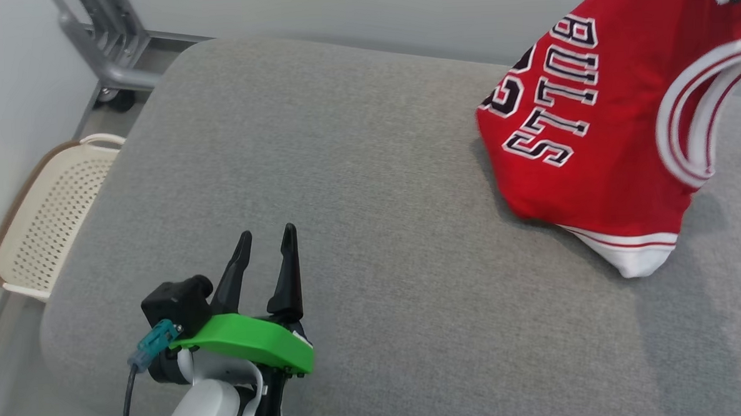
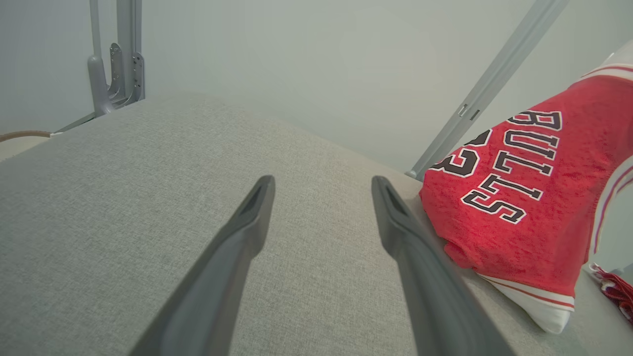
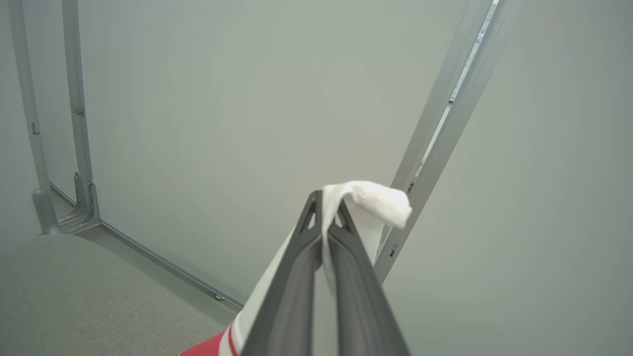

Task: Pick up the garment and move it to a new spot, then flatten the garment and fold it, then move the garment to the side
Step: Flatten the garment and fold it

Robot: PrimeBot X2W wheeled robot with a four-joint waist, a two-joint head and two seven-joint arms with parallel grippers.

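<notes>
A red basketball jersey with "BULLS" lettering and white trim hangs at the upper right of the head view, its white hem resting on the grey cushion. In the right wrist view my right gripper is shut on the jersey's white trim, lifted well above the cushion. At the lower left my left gripper stands open and holds nothing, some way above the cushion and well left of the jersey. From the left wrist, its fingers frame bare cushion, with the jersey at the right.
A cream perforated basket sits on the floor left of the cushion. A grey metal frame on wheels stands behind the cushion's far left corner. A grey slanted rail rises near the wall behind the jersey.
</notes>
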